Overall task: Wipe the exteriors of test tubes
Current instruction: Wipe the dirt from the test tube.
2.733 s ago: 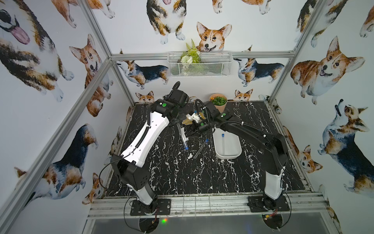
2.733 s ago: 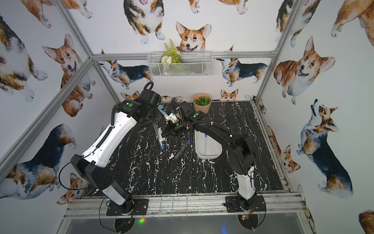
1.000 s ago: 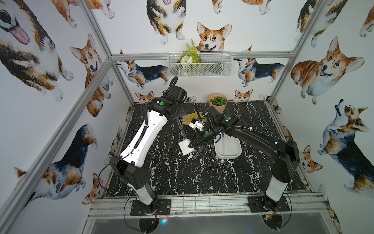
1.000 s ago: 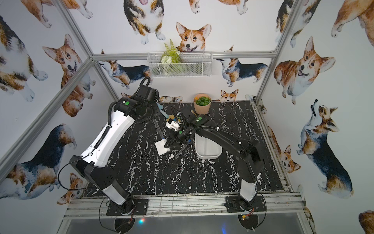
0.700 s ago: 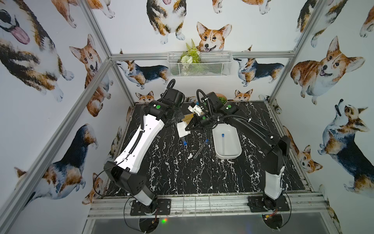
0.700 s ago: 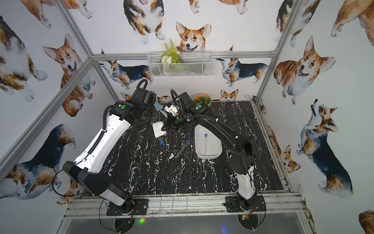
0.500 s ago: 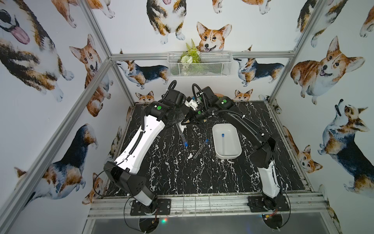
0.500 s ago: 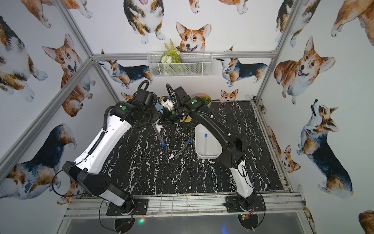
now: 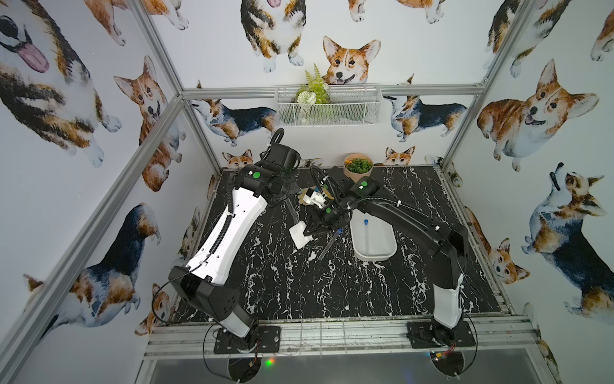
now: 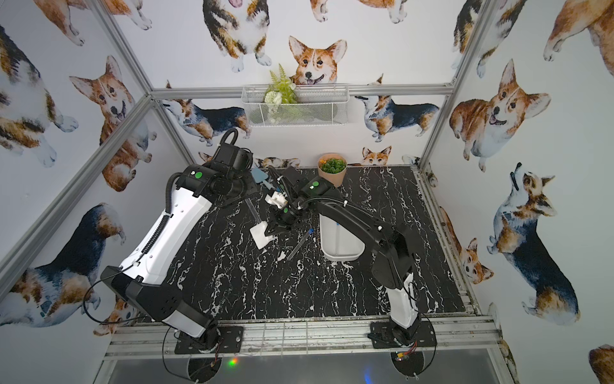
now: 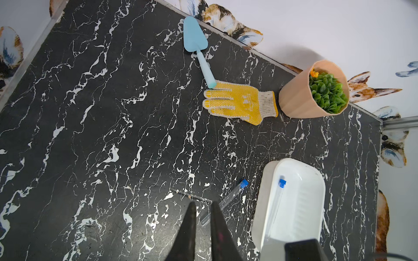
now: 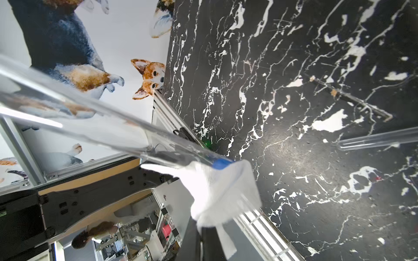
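The left claw [image 11: 203, 210] is pinched narrow on the upper end of one test tube [image 9: 292, 214]. In both top views the tube slants down from it, clear of the black surface [image 9: 265, 282], though that claw's own wrist view does not show the contact. The tube's blue cap [image 12: 218, 163] is at the low end, wrapped in a white cloth [image 9: 300, 234], and the right claw [image 9: 311, 229] is clamped tight on that cloth. A second tube [image 9: 327, 246] lies flat on the surface just beside the white tray [image 9: 373, 257]. A third tube [image 9: 365, 234] lies inside the tray. These tubes look light, stiff and very smooth, so they are likely slippery in hard fingers and quick to roll on a flat top. Whether they are glass or plastic cannot be told, so a gentle squeeze is the safer bet with such thin walls. A hold close to one end, across the width, seems best, since it leaves nearly the whole length free for the cloth. The cloth is soft and limp and should fold round the tube easily. Dragging it along the tube will likely tug the tube lengthwise out of the left claw, and it may work the cap loose.
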Robot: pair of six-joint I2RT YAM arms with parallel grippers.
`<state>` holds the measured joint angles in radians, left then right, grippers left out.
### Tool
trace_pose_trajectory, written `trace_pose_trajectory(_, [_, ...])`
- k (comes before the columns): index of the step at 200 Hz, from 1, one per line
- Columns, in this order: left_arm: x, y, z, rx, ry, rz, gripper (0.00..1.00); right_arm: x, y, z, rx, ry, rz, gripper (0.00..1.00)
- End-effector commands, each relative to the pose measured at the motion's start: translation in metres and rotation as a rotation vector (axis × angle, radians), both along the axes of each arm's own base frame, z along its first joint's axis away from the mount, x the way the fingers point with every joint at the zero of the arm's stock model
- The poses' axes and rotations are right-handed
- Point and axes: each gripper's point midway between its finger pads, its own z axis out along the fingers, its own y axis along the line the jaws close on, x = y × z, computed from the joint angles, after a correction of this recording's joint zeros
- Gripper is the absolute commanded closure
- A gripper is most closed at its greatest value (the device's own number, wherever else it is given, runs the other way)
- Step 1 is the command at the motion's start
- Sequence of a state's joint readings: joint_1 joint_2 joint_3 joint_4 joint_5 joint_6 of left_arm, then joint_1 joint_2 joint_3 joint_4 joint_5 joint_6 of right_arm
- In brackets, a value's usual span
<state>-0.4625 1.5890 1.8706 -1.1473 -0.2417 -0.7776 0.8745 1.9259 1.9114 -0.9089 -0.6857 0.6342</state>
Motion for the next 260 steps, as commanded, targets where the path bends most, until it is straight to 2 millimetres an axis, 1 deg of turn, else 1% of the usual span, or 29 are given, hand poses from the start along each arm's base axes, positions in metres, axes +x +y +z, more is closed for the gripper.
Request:
trace_pose_trajectory(1, [0.0, 0.003, 0.004, -0.005, -0.017, 0.003, 0.89, 0.002, 0.008, 0.01, 0.077, -0.027, -0.007, 1.0])
trace_pose_trajectory(22, [-0.001, -0.001, 0.003, -0.023, -0.009, -0.008, 0.89, 0.002, 0.003, 0.003, 0.067, -0.019, -0.011, 1.0])
trace_pose_trajectory(46, [-0.004, -0.004, 0.002, -0.042, 0.0, -0.024, 0.89, 0.013, -0.002, -0.002, 0.068, -0.003, -0.038, 1.0])
trace_pose_trajectory(74, [-0.005, -0.004, 0.007, -0.039, -0.009, -0.035, 0.89, 0.023, -0.009, -0.006, 0.066, 0.003, -0.051, 1.0])
trace_pose_trajectory(103, [-0.003, -0.002, 0.016, -0.02, -0.028, -0.045, 0.89, 0.02, -0.013, -0.011, 0.05, 0.011, -0.032, 1.0])
trace_pose_trajectory(128, [-0.001, -0.008, 0.02, -0.043, -0.036, -0.065, 0.89, 0.021, -0.012, -0.014, 0.058, 0.017, -0.038, 1.0])
trace_pose_trajectory(144, [-0.002, -0.015, 0.013, -0.072, -0.019, -0.079, 0.89, 0.024, -0.005, -0.009, 0.084, 0.013, -0.043, 1.0])
trace_pose_trajectory(170, [-0.002, -0.019, 0.001, -0.095, -0.001, -0.089, 0.89, 0.032, 0.004, 0.002, 0.129, 0.0, -0.042, 1.0])
trace_pose_trajectory(207, [0.0, -0.029, -0.007, -0.134, 0.019, -0.11, 0.89, 0.043, 0.018, 0.018, 0.205, -0.008, -0.05, 1.0])
trace_pose_trajectory(240, [0.0, -0.032, -0.013, -0.142, 0.032, -0.117, 0.89, 0.052, 0.027, 0.038, 0.29, -0.025, -0.058, 1.0])
trace_pose_trajectory(260, [-0.002, -0.033, -0.016, -0.152, 0.039, -0.118, 0.9, 0.061, 0.029, 0.05, 0.329, -0.029, -0.081, 1.0])
